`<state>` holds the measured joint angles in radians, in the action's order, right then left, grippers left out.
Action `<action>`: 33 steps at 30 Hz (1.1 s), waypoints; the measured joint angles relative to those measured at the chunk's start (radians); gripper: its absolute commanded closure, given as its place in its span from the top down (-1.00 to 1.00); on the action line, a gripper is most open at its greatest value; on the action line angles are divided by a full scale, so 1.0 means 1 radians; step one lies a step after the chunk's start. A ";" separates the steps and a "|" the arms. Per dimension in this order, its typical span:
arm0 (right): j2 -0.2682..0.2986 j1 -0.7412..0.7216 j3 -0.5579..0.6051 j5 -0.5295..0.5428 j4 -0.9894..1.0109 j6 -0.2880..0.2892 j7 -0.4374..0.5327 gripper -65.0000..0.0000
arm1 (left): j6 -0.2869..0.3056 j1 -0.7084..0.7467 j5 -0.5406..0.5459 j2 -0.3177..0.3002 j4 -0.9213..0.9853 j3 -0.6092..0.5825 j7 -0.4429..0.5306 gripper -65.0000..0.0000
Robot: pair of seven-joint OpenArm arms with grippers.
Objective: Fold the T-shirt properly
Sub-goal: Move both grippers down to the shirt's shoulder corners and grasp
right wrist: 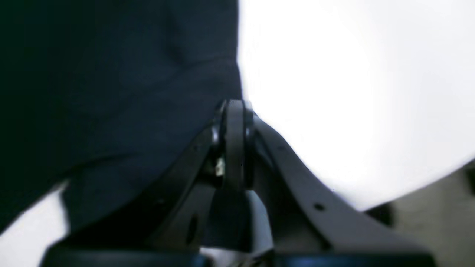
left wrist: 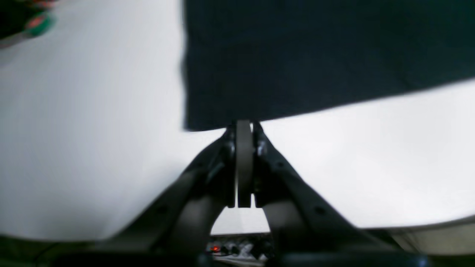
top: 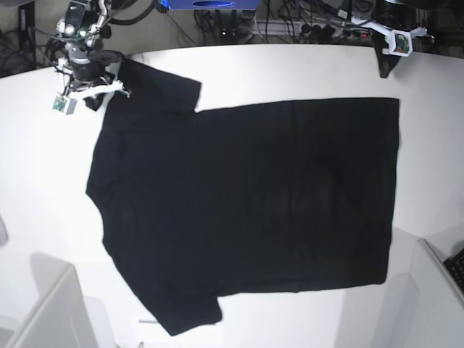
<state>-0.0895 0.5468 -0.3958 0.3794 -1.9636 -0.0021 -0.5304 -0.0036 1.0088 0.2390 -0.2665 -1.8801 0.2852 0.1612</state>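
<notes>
The T-shirt point(top: 246, 210) is black and lies spread flat on the white table point(top: 290, 65), plain side up, neck to the left and hem to the right. My right gripper point(top: 93, 100) stands at the far-left sleeve; in the right wrist view its fingers point(right wrist: 235, 111) are shut at the edge of the cloth point(right wrist: 111, 92). Whether they pinch it does not show. My left gripper point(top: 387, 69) is just beyond the shirt's far-right hem corner. In the left wrist view it point(left wrist: 243, 124) is shut with its tips high above the shirt's edge near the hem corner point(left wrist: 315, 55).
Cables and power strips point(top: 304, 22) run along the back edge of the table. Grey box-like surfaces stand at the near left point(top: 43, 304) and near right point(top: 438, 290). A blurred red-and-green object point(left wrist: 37, 22) shows far off in the left wrist view.
</notes>
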 measured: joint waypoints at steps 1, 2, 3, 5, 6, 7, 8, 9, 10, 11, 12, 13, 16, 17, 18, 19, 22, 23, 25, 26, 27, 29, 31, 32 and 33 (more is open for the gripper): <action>0.016 -0.001 -0.006 0.051 0.000 -0.005 -0.026 -0.53 | 0.005 -0.001 0.000 0.000 0.000 0.002 -0.002 -1.00; 0.036 0.000 -0.009 0.089 0.000 -0.005 -0.045 -0.33 | 0.005 -0.002 -0.001 0.000 0.000 0.006 0.000 -1.00; 0.051 0.000 -0.011 0.139 0.000 -0.010 -0.058 -0.22 | 0.005 -0.007 -0.001 0.001 0.000 0.015 -0.002 -1.00; 0.081 0.000 -0.010 0.248 0.005 -0.009 -0.093 -0.06 | 0.002 -0.013 0.001 -0.002 0.002 0.037 -0.002 -1.00; 0.092 -0.002 -0.010 0.294 0.010 -0.006 -0.098 0.00 | 0.000 -0.012 0.002 -0.003 0.002 0.039 0.003 -1.00; 0.106 -0.005 -0.010 0.347 0.023 -0.005 -0.098 0.04 | -0.001 -0.013 0.002 -0.003 0.002 0.040 0.001 -1.00; 0.120 -0.006 -0.010 0.369 0.036 -0.005 -0.098 0.07 | 0.000 -0.018 0.002 -0.002 0.004 0.039 -0.006 -1.00; 0.136 -0.009 -0.010 0.397 0.055 -0.005 -0.099 0.09 | 0.004 -0.027 0.004 -0.001 0.006 0.039 -0.017 -1.00; 0.151 -0.013 -0.010 0.412 0.079 -0.006 -0.095 0.10 | 0.003 -0.038 0.040 0.000 0.007 0.035 -0.018 -1.00; 0.162 -0.017 -0.010 0.409 0.103 -0.007 -0.096 0.10 | 0.003 -0.044 0.084 0.000 0.010 0.035 -0.009 -1.00; 0.170 -0.020 -0.010 0.410 0.126 -0.010 -0.097 0.10 | 0.004 -0.044 0.124 -0.001 0.013 0.035 -0.006 -1.00; 0.178 -0.023 -0.010 0.410 0.148 -0.009 -0.100 0.10 | 0.004 -0.043 0.179 -0.001 0.022 0.035 -0.006 -0.96; 0.195 -0.025 -0.005 0.410 0.178 -0.010 -0.100 0.10 | 0.000 -0.039 0.269 -0.002 0.034 0.041 -0.019 -0.24; 0.199 -0.024 -0.003 0.411 0.180 -0.010 -0.098 0.10 | 0.000 -0.040 0.274 -0.004 0.034 0.047 -0.017 -0.04; 0.200 -0.024 -0.002 0.411 0.183 -0.010 -0.100 0.10 | 0.000 -0.040 0.278 -0.007 0.034 0.050 -0.015 0.15; 0.199 -0.022 -0.001 0.410 0.184 -0.010 -0.098 0.10 | 0.002 -0.042 0.285 -0.009 0.034 0.052 -0.015 0.27; 0.192 -0.019 0.014 0.410 0.184 -0.010 -0.097 0.10 | 0.051 -0.060 0.286 -0.008 0.035 0.061 -0.016 0.50; 0.194 -0.019 0.037 0.410 0.184 -0.010 -0.100 0.10 | 0.074 -0.067 0.287 -0.009 0.039 0.064 -0.014 0.50; 0.199 -0.019 0.096 0.412 0.185 -0.009 -0.111 0.09 | 0.113 -0.090 0.321 -0.009 0.060 0.065 -0.035 0.50; 0.198 -0.019 0.116 0.419 0.184 -0.008 -0.107 0.09 | 0.114 -0.108 0.367 -0.006 0.079 0.065 -0.066 0.50; 0.195 -0.018 0.130 0.422 0.184 -0.006 -0.101 0.09 | 0.117 -0.123 0.400 -0.003 0.101 0.072 -0.100 0.50; 0.192 -0.004 0.148 0.422 0.182 -0.005 -0.083 0.09 | 0.119 -0.144 0.500 -0.006 0.140 0.107 -0.158 0.50; 0.191 0.001 0.150 0.425 0.180 -0.001 -0.083 0.09 | 0.109 -0.167 0.584 -0.009 0.170 0.145 -0.193 0.50; 0.191 0.003 0.151 0.425 0.180 -0.001 -0.083 0.09 | 0.117 -0.178 0.607 -0.011 0.184 0.158 -0.215 0.50; 0.191 0.005 0.152 0.425 0.181 0.000 -0.081 0.09 | 0.150 -0.185 0.625 -0.011 0.195 0.169 -0.239 0.50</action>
<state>0.1013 0.5518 -0.2440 0.8047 -1.7824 -0.0025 -0.6117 0.1459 0.8234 0.8642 -0.2771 -1.6852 0.4541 -0.0776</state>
